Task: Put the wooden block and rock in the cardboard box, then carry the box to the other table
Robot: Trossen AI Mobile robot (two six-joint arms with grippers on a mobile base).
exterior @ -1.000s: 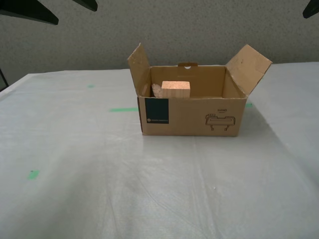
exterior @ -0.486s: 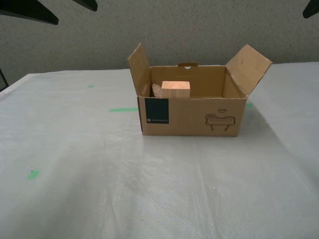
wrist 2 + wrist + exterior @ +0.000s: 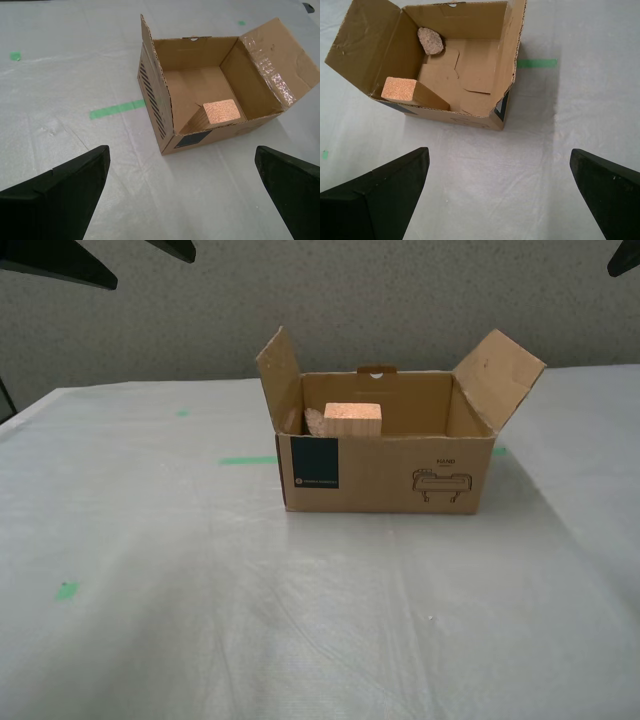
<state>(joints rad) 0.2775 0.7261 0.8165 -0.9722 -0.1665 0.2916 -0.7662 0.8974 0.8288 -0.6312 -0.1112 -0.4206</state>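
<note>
the cardboard box (image 3: 385,472) sits on the white-sheeted counter (image 3: 150,570) with green tape marks, its flaps standing up. inside, the wooden block (image 3: 412,93) leans tilted against the front wall and the rock (image 3: 430,40) lies in a back corner, apart from it. my first tool (image 3: 500,185) and my second tool (image 3: 182,182) both hang spread wide and empty, above and clear of the box. loading looks done, and i judge the carry finished too.
</note>
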